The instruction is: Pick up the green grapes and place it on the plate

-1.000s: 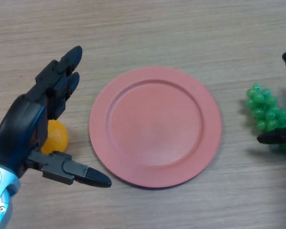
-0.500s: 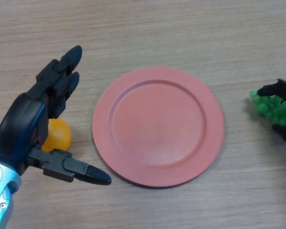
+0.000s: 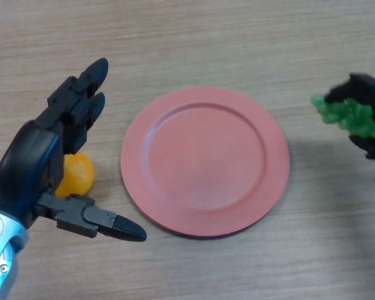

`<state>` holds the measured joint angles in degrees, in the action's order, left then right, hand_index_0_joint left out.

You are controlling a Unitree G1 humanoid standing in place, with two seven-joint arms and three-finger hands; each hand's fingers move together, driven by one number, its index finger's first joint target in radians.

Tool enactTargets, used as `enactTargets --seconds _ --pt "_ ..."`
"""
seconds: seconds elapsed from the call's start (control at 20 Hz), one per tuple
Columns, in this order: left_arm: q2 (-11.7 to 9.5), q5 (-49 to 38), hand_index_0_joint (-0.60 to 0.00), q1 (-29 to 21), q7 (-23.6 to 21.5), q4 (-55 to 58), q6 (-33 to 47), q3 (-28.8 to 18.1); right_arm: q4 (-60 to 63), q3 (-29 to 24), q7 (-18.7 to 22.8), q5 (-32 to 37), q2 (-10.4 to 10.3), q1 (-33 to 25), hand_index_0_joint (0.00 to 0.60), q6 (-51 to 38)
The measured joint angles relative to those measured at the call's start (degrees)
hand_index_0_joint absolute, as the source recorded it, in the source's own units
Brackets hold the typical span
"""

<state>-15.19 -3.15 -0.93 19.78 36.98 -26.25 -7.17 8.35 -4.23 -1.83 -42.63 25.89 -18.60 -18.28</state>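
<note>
Clearly our right hand [image 3: 370,119], black and thick-fingered at the right edge of the head view, has its fingers curled round the bunch of small, glossy green grapes [image 3: 345,114], pinching it from above and below so the knobbly cluster juts out leftward toward the plate. We judge the bunch to be lifted off the surface, though we cannot be sure of that from this one view; it sits well to the right of the round, smooth, salmon-pink plate [image 3: 205,161], not yet over its rim. That plate lies flat in the middle of the pale wood-grain surface [image 3: 237,44], its shallow well bare and ready to take the fruit. Our left hand [image 3: 56,156] hovers at the left with fingers straight and thumb spread, holding nothing, idle and out of the way. Beneath it peeks a small round orange fruit [image 3: 76,176], matte-skinned and partly hidden by the palm, near the plate's left edge.
</note>
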Motion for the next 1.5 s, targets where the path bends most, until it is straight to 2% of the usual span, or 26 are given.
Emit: enactTargets --seconds 0.1,0.15,0.35,0.4,0.45,0.5,0.55,0.6,0.65,0.7,0.9,1.1,1.25,1.3,1.4,1.5 --pt "0.00 -0.03 0.000 -0.02 0.00 0.00 0.00 -0.02 -6.12 1.17 -4.11 -0.10 -2.26 0.07 0.600 1.51" --pt "0.00 -0.03 0.000 -0.03 0.00 -0.01 0.00 -0.02 -7.91 2.43 -4.31 -0.22 -3.10 0.01 0.600 1.83" --pt "-0.01 -0.08 0.000 -0.48 -0.01 -0.09 0.00 -0.01 -10.63 10.14 -8.64 -5.30 -9.22 -2.71 0.600 -0.01" --pt "-0.03 -0.08 0.000 -0.61 -0.02 -0.09 0.00 -0.06 -10.90 11.84 -9.74 -5.24 -11.33 -3.36 0.600 -0.66" --pt "-0.05 -0.10 0.000 -0.61 -0.02 -0.09 0.00 -0.06 -12.33 13.64 -11.48 -2.11 -12.97 -3.37 0.549 2.65" --pt "-0.05 -0.37 0.000 -0.63 -0.02 -0.09 0.00 -0.06 -13.82 16.60 -11.97 3.63 -13.76 -3.35 0.400 6.49" --pt "-0.05 -0.40 0.000 -0.63 -0.02 -0.09 0.00 -0.07 -14.88 18.23 -11.98 7.52 -13.76 -3.27 0.299 9.02" --pt "-0.05 -0.47 0.000 -0.62 -0.02 -0.09 0.00 -0.09 -17.40 20.13 -11.88 12.59 -13.81 -3.25 0.150 15.07" --pt "-0.05 -0.54 0.000 -0.61 -0.03 -0.09 0.00 -0.12 -18.80 21.11 -11.78 15.85 -14.09 -3.26 0.049 19.22" --pt "-0.05 -1.49 0.000 -0.55 -0.08 -0.09 0.00 -0.49 -19.91 23.04 -11.02 17.21 -14.36 -3.25 0.000 23.48" --pt "-0.10 -2.27 0.000 -0.56 -0.23 -0.09 0.00 -1.73 -17.86 24.44 -10.73 16.80 -14.54 -3.28 0.000 21.52" --pt "-0.16 -2.26 0.000 -1.62 -0.67 -1.28 0.03 -2.18 -19.61 22.07 -10.76 17.38 -14.59 -3.14 0.000 22.23" --pt "-0.26 -2.26 0.000 -2.50 -0.72 -1.23 0.03 -2.03 -25.28 19.02 -11.22 24.24 -14.80 -2.18 0.000 27.83" --pt "-0.26 -2.27 0.000 -2.80 -0.76 -1.10 0.03 -1.65 -27.31 16.80 -12.79 27.89 -14.83 -0.75 0.000 30.97" --pt "-0.25 -2.22 0.000 -2.63 -2.02 -1.07 0.03 -0.44 -31.23 13.20 -16.57 29.50 -14.90 3.07 0.000 34.85" --pt "-0.04 -2.17 0.000 -1.63 -2.09 -1.18 0.04 1.31 -36.33 9.11 -18.04 33.92 -14.82 6.08 0.000 39.21"
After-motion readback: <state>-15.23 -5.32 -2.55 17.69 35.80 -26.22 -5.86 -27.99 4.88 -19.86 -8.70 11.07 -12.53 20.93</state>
